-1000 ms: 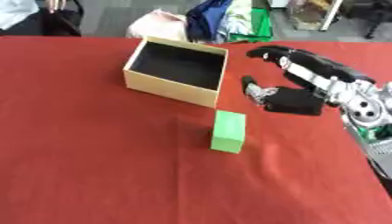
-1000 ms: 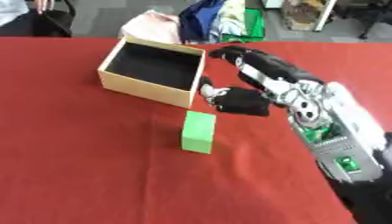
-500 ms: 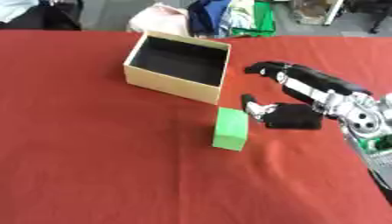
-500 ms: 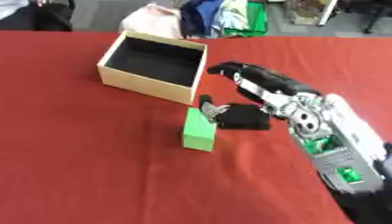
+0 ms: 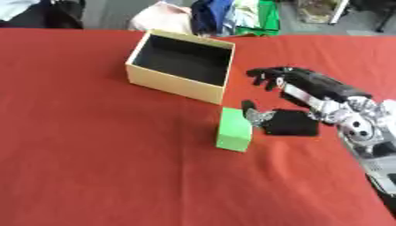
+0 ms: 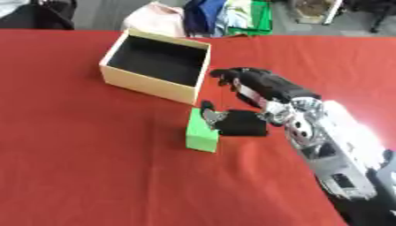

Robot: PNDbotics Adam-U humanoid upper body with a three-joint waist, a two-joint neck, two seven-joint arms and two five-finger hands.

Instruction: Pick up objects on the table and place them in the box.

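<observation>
A green block (image 5: 234, 129) lies on the red table (image 5: 93, 154), just in front of the near right corner of an open tan cardboard box (image 5: 165, 83) with a dark inside. My right hand (image 5: 292, 121) comes in from the right and hovers beside the block's right side. Its fingers (image 5: 272, 76) stretch out straight above and behind the block, and the thumb (image 5: 249, 109) points toward the block's top right edge. The hand is open and holds nothing. My left hand shows in neither view.
Bundled clothes and bags, pink (image 5: 158, 18), blue and green (image 5: 263, 15), lie beyond the table's far edge. The red cloth spreads wide to the left and front of the block.
My right hand has come down and leftward from beside the box to the green block's right side. The camera has also shifted a little.
</observation>
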